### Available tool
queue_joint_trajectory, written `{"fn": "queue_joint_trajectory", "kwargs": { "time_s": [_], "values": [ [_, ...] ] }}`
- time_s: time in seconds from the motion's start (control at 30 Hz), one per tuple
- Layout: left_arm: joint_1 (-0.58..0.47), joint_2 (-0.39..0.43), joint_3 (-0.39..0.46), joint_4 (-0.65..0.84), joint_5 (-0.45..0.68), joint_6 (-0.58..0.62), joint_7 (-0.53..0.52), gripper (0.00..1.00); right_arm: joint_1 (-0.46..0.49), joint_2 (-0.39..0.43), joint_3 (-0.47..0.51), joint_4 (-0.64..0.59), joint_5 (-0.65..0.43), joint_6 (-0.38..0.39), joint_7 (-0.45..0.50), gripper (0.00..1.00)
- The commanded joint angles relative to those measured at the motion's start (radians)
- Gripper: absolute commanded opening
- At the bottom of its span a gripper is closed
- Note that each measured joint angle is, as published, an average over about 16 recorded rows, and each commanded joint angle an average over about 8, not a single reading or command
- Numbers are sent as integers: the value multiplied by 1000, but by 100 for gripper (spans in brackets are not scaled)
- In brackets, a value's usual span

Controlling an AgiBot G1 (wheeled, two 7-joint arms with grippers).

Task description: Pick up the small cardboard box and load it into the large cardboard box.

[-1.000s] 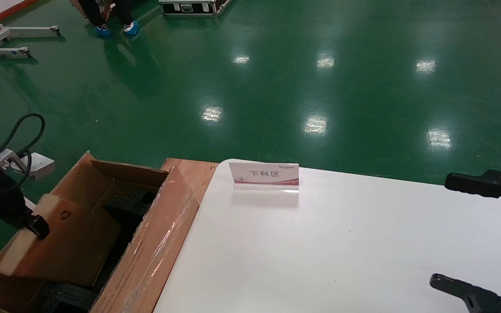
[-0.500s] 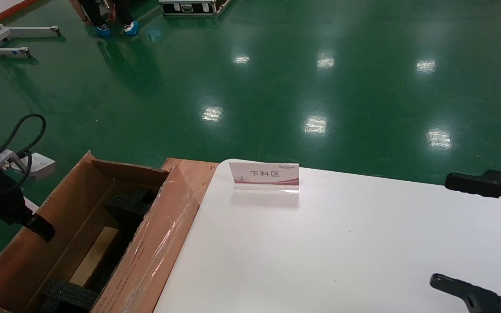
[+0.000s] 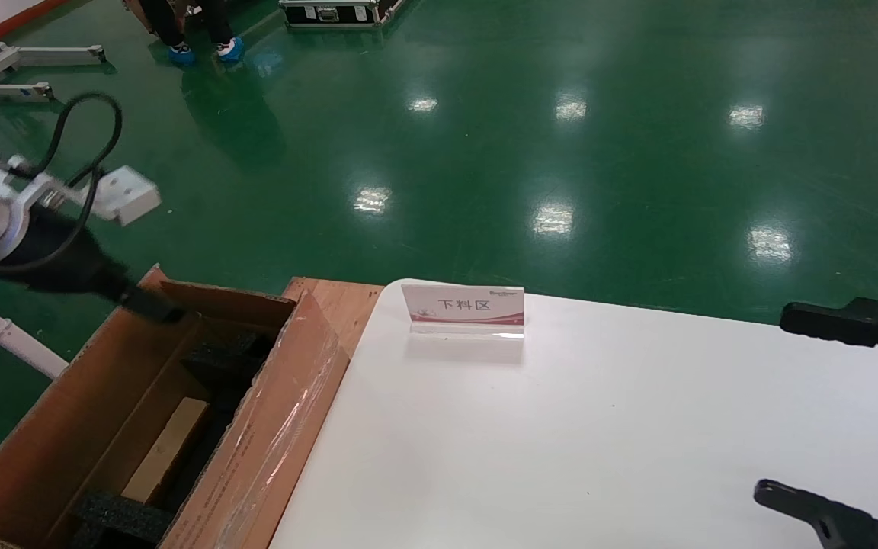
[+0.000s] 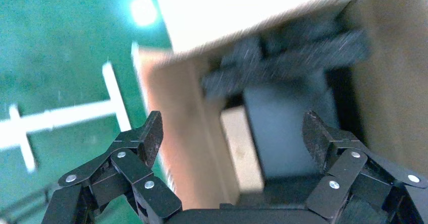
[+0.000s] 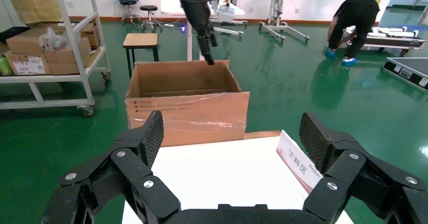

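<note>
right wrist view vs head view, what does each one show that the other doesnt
Only the right wrist view shows a metal shelf rack and a wooden stool. Only the head view looks down into the carton, where the small flat cardboard box lies among black foam blocks. Both show the carton, the left gripper above its far rim, the white table and its sign.

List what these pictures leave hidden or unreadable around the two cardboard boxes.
- Small cardboard box: head view shows only a narrow tan side; black foam blocks and the carton wall hide the rest.
- Large cardboard box: near end cut off by the head view's bottom edge.
- Left wrist view: carton interior blurred above the open left gripper.
</note>
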Motion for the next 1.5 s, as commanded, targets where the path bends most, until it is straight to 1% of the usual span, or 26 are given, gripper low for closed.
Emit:
{"fn": "queue_joint_trajectory", "kwargs": {
  "time_s": [0.03,0.27,0.37,0.43,1.5],
  "values": [
    [-25,-15,-13,-47,3,-22,1,100,0,0,0,0,0,0,0,100],
    [-47,-30,-43,-124,6,-51,-27,100,0,0,0,0,0,0,0,100],
    [-17,-28,-89,-132,-10,-45,-4,100,0,0,0,-1,0,0,0,100],
    [18,-26,-139,-136,-28,-35,22,100,0,0,0,-1,0,0,0,100],
    [832,44,-1200,-129,-416,241,623,100,-2,-2,6,1,-4,-2,3,100]
  ]
}}
